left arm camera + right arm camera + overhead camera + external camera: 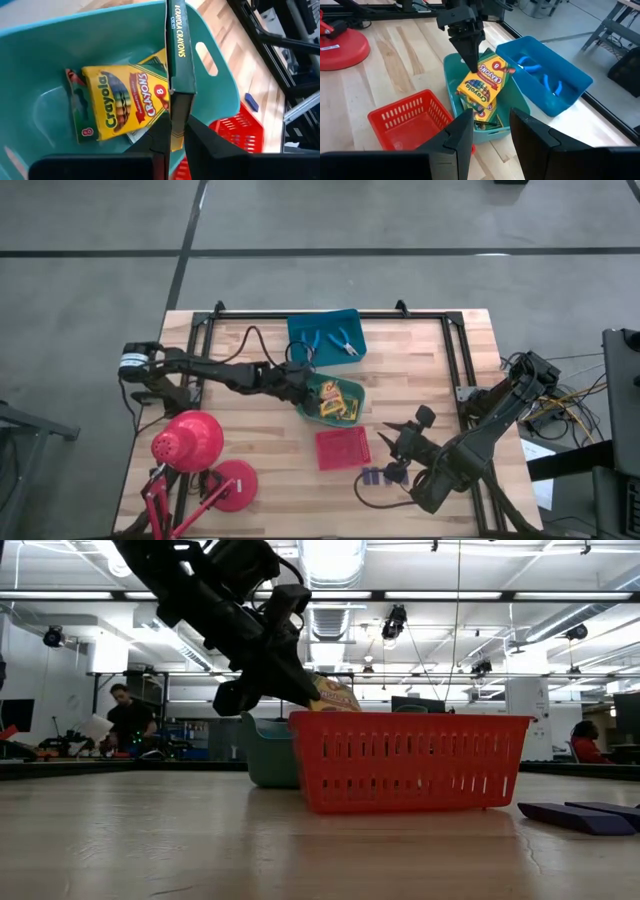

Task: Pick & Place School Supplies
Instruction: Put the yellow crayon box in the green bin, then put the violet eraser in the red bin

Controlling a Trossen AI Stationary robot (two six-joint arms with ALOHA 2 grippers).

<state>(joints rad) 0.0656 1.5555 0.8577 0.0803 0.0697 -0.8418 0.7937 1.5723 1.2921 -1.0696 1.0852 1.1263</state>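
Note:
My left gripper point(470, 61) is shut on a yellow-and-green crayon box point(485, 79), over the green tray point(358, 395). Other crayon boxes point(120, 105) lie flat on that tray's bottom. Blue-handled pliers point(340, 340) lie in the blue tray point(300, 330) at the far side. The red tray point(343, 448) stands nearer. To its right, small dark blocks point(378, 476) lie on the table. My right gripper point(386, 448) hovers open beside the red tray, above the blocks, with nothing between its fingers. My left gripper pinches the crayon box's two broad faces between its two fingers, at one end point(175, 107) of the box. The fingers slant down from the table's left. The box hangs tilted below them, partly above the green tray's rim. I cannot tell whether its lower end touches the boxes beneath.
A red desk lamp point(190, 445) with its round base point(235, 485) stands at the near left. A black frame point(455, 360) runs along the table's far and right edges. Bare wood lies between the lamp and the red tray.

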